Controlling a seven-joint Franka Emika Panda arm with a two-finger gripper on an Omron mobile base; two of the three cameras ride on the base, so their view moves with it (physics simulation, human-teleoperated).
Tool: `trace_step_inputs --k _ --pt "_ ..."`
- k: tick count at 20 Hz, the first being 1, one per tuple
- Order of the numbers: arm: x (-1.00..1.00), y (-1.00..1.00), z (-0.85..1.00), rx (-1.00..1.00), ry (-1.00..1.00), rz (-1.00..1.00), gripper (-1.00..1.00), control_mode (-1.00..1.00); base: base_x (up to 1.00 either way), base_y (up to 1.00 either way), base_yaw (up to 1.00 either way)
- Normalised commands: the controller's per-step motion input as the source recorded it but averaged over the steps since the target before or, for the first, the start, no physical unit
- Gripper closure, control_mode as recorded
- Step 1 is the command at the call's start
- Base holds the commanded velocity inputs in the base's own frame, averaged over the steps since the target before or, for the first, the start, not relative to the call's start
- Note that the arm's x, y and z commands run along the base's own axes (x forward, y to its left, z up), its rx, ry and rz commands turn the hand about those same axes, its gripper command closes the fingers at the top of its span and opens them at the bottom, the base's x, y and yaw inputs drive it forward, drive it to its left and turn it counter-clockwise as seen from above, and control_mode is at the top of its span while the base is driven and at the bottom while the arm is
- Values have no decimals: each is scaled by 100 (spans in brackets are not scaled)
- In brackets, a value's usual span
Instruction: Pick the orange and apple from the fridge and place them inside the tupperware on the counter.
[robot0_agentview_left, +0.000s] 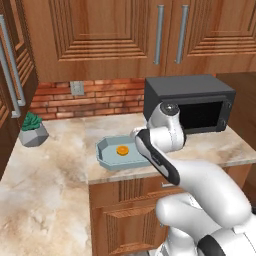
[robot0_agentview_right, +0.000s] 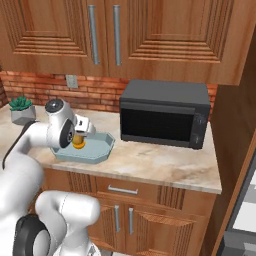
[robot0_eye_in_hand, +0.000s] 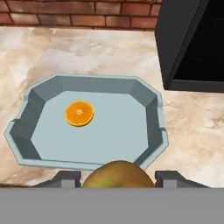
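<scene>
Beige marbled surface (robot0_eye_in_hand: 87, 48) w/ brick wall (robot0_agentview_left: 95, 97) behind, microwave (robot0_agentview_right: 165, 119) beside tupperware (robot0_eye_in_hand: 148, 109); orange (robot0_eye_in_hand: 79, 113) inside it; fingers (robot0_eye_in_hand: 117, 179) clamped on apple (robot0_eye_in_hand: 117, 176) near the rim.

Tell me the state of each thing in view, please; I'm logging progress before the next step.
orange: lying inside the tupperware, on its floor.
apple: held in the pincer, above the tupperware's near rim.
tupperware: on the counter, no lid, holding one fruit.
pincer: shut on the apple.
microwave: door closed.
upper cabinets: doors closed.
</scene>
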Motion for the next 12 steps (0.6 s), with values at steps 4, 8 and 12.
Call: trace_step_inputs --k 4,8,12 --pt "24 1 -19 0 0 0 100 -100 0 0 0" --pt "25 5 -24 0 0 0 100 -100 0 0 0" --pt "26 4 -25 0 0 0 100 -100 0 0 0"
